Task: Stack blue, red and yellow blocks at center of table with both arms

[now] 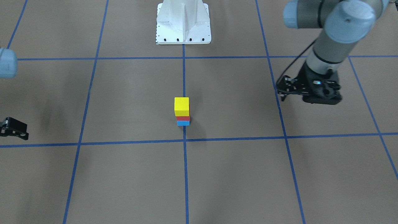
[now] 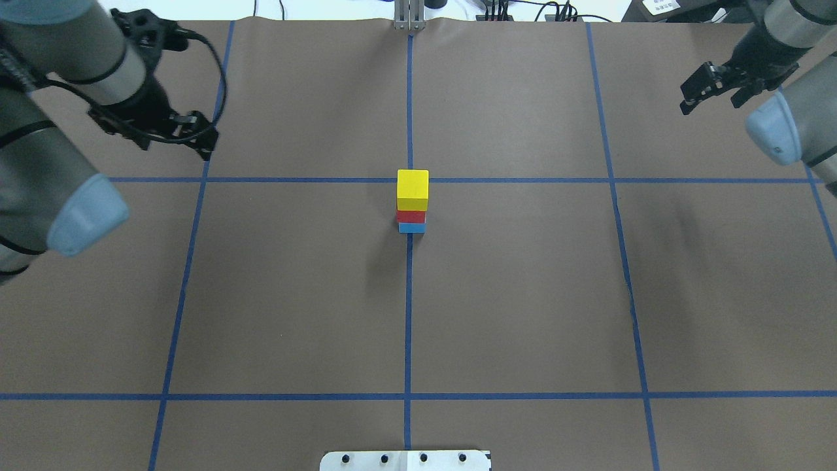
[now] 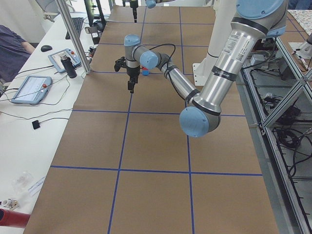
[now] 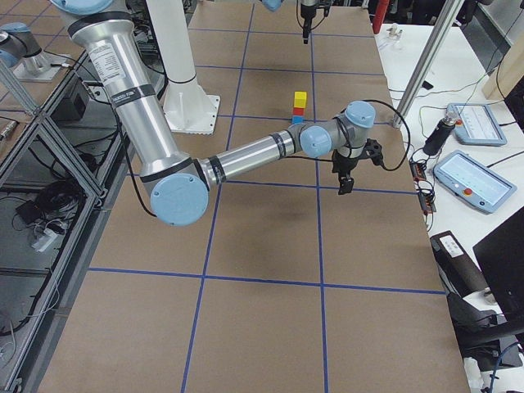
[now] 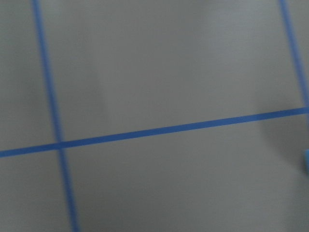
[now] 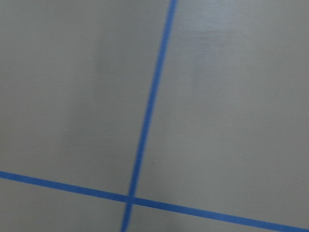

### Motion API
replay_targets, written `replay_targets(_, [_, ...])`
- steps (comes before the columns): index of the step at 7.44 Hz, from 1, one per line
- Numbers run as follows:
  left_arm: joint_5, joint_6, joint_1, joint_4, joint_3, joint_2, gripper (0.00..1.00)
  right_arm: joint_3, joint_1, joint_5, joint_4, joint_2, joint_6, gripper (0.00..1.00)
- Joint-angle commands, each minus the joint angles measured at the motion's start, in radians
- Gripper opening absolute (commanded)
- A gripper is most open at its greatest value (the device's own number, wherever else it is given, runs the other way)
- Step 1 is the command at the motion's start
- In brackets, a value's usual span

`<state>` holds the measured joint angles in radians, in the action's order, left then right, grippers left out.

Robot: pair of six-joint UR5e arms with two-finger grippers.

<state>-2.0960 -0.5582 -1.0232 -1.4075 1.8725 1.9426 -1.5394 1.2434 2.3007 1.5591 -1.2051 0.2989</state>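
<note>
A stack stands at the table's centre: a yellow block [image 2: 412, 188] on a red block [image 2: 410, 216] on a blue block [image 2: 411, 227]. It also shows in the front view, with yellow [image 1: 181, 106], red [image 1: 183, 118] and blue [image 1: 183, 123]. My left gripper [image 2: 175, 149] hovers far left of the stack, open and empty. It also shows in the front view [image 1: 281, 95]. My right gripper [image 2: 709, 104] hovers far right of the stack, open and empty. Both wrist views show bare table and blue tape lines, the left one also the edge of the blue block.
The brown table [image 2: 523, 294] is crossed by blue tape lines. The white robot base [image 1: 183, 23] stands at the robot's edge. In the side views, tablets, cables and posts line the operators' edge [image 4: 467, 172].
</note>
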Motion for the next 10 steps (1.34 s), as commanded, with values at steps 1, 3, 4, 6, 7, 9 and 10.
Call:
replay_targets(1, [-0.004, 0.238, -0.173, -0.118, -0.027, -0.198, 1.00, 0.002, 0.166, 0.099, 0.001, -0.097, -0.139, 0.99])
replay_targets(3, [-0.123, 0.419, -0.268, -0.167, -0.033, -0.324, 1.00, 0.005, 0.196, 0.073, -0.037, -0.143, -0.142, 0.99])
replay_targets(4, [-0.133, 0.514, -0.361, -0.219, -0.112, -0.353, 1.00, 0.043, 0.188, -0.002, -0.077, -0.139, -0.144, 0.99])
replay_targets(6, [-0.137, 0.515, -0.388, -0.234, -0.196, -0.340, 1.00, 0.033, 0.203, -0.015, -0.071, -0.186, -0.144, 0.99])
replay_targets(7, [-0.131, 0.517, -0.390, -0.234, -0.208, -0.337, 1.00, 0.000, 0.261, -0.004, -0.070, -0.247, -0.155, 0.99])
replay_targets(9, [-0.137, 0.521, -0.414, -0.234, -0.219, -0.349, 1.00, -0.039, 0.322, 0.070, -0.009, -0.274, -0.155, 0.99])
replay_targets(10, [-0.139, 0.521, -0.460, -0.226, -0.220, -0.347, 1.00, -0.071, 0.326, 0.078, 0.056, -0.272, -0.155, 0.99])
